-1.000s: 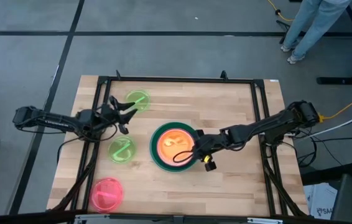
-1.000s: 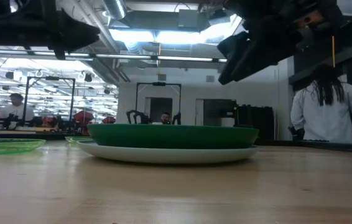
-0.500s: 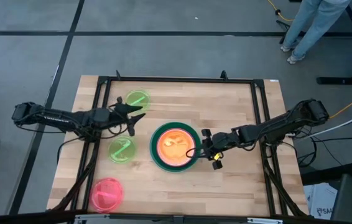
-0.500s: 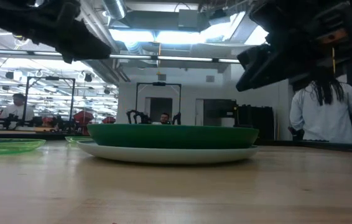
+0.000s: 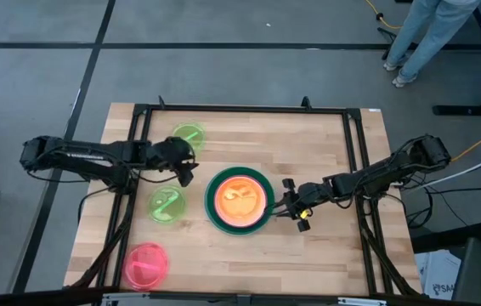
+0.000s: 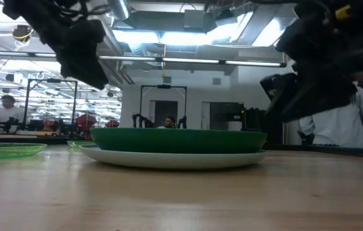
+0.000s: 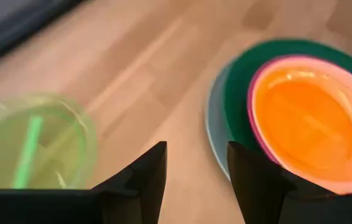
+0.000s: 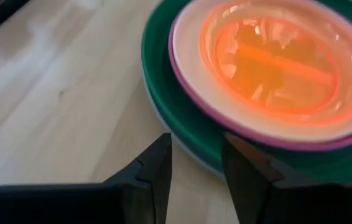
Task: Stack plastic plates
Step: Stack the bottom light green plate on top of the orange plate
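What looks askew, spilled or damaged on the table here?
Nothing stands out. The stack sits level and nested, orange plate on top. Two lime plates and the pink plate lie flat, apart, unstacked. Both grippers are open and empty.

Two slim, dark, jointed robot arms, matte black from base to tip, carry thin black cables looped along their links. The right claw (image 5: 289,206) bears a small yellow-orange marking near its wrist; the left claw (image 5: 188,168) is all black. Each claw ends in two broad, flat, dark fingers (image 7: 140,180) with angled tips.
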Controlling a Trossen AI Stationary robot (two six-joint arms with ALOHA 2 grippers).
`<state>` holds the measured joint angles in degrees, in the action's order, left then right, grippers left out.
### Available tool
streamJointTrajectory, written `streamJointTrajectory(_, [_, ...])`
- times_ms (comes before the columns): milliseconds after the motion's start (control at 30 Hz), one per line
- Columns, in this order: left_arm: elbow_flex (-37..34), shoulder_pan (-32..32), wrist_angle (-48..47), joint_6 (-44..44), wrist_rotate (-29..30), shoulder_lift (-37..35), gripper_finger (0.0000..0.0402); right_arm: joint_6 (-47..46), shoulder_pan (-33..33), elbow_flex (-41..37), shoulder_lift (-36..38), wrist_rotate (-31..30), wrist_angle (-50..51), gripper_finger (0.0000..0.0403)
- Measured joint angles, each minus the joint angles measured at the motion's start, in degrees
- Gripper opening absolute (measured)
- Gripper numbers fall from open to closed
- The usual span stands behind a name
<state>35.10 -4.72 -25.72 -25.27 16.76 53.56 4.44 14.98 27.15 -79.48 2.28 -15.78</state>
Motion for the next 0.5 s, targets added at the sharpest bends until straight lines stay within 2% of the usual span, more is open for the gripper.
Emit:
streamJointTrajectory(200, [4.41, -4.46, -7.99, -1.15, -9.90, 7.98, 0.0161, -1.63, 0.00, -2.89, 0.00, -0.15, -1.87, 0.0131])
streamJointTrajectory(500, [12.00, -11.78, -22.82, 3.51, -17.19, 18.14, 0.0161, -2.06, 0.00, -5.30, -0.02, -2.75, -6.16, 0.0131])
